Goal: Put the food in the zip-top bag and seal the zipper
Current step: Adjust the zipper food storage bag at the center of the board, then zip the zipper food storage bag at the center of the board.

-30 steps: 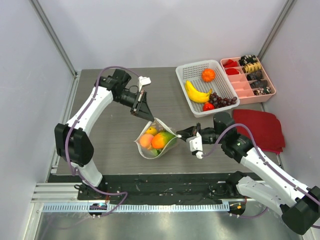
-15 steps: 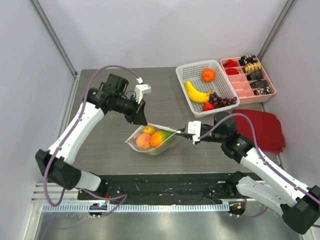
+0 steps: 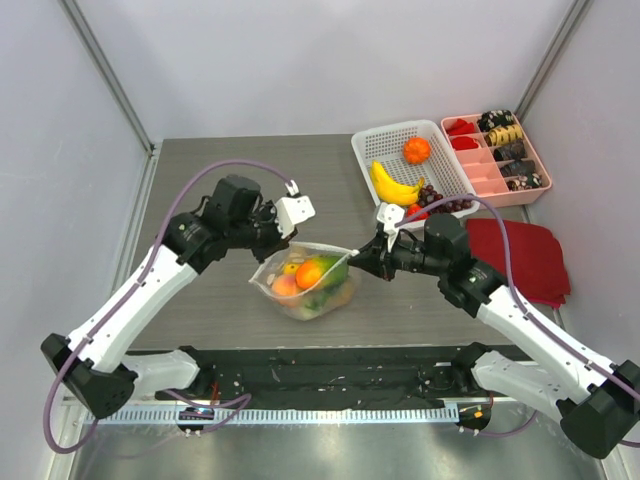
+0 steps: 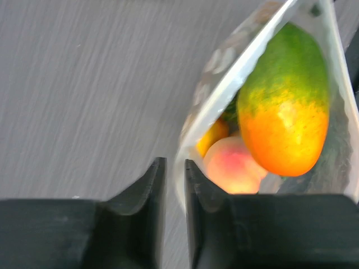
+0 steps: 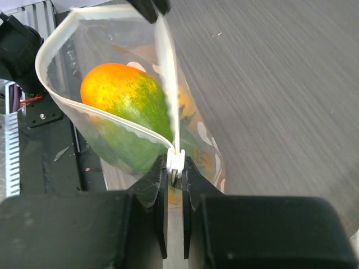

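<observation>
Looking down from the top external view, the zip-top bag (image 3: 318,300) sits mid-table, between the two claws. The left gripper (image 3: 270,250) is at its 10 o'clock corner and the right gripper (image 3: 362,258) at its 3 o'clock corner. Food (image 3: 300,278) is already inside, an orange-green fruit (image 3: 312,271) with a peach (image 3: 284,286) at its 8 o'clock. The loading step looks at least partly done. More toy food lies in the white basket (image 3: 372,148) at 1 o'clock, and I cannot tell whether it is meant to go in too. Both claws' fingertips are too small here to judge.

From the left wrist view, the left gripper (image 4: 175,179) has its jaws drawn to a thin slot. The bag's whitish rim runs down into that slot from 1 o'clock, but I judge it not pinched, though clear film makes the contact hard to confirm. The lower bag is cut off by the fingers.

From the right wrist view, the right gripper (image 5: 175,168) is clamped on the white end of the zipper (image 5: 162,61). The strip's two sides spread into an open loop toward 10 o'clock, with the fruit showing through. Sealing is therefore not yet done. The bag's far corner is in frame toward 11 o'clock.
</observation>
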Motion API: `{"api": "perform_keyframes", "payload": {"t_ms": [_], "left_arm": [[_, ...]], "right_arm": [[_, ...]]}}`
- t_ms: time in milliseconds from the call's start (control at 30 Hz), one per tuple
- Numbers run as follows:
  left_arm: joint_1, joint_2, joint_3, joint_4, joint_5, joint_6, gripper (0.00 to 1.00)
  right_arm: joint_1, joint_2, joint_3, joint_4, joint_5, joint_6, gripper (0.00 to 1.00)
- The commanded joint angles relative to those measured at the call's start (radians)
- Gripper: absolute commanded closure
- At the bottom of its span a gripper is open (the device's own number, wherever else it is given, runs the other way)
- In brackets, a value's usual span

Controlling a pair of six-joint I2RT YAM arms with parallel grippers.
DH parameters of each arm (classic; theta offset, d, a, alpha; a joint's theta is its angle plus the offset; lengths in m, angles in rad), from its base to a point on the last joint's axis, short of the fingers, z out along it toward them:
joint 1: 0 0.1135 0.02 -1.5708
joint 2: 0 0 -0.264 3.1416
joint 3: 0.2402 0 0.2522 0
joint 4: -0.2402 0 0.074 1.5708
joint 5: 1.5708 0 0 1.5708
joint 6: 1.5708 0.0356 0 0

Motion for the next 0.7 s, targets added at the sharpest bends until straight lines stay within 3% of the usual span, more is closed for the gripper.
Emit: {"api": "perform_keyframes", "payload": {"t_ms": [0,100,167,233,400,567,667], "left_arm": [[0.042,0.075,0.174,-0.104,-0.026,-0.052,0.68],[0.042,0.101,0.257,-0.121,0.173,-0.121,0.48],[0.041,0.076,0.232,-0.010,0.238,-0.209,0.39],[0.021,0.066,0.197,0.107,0.299,-0.261,0.37],[-0.065,0.119,0.195,0.133,0.366,-0.197,0.35],[-0.152,0.168,0.205,0.150,0.338,-0.085,0.21],[-0.206,0.196,0.215,0.150,0.307,-0.043,0.20]], "right_arm": [[-0.008,-0.033,0.044,0.014,0.030,0.085,0.99],[-0.008,-0.059,0.025,0.011,0.006,0.013,0.99],[-0.007,-0.090,0.009,0.018,-0.025,-0.059,0.99],[-0.008,-0.111,-0.015,0.029,-0.042,-0.093,0.99],[-0.007,-0.129,-0.030,0.022,-0.077,-0.188,0.99],[-0.008,-0.145,-0.048,0.028,-0.096,-0.251,0.99],[-0.008,-0.143,-0.050,0.028,-0.106,-0.270,0.99]]}}
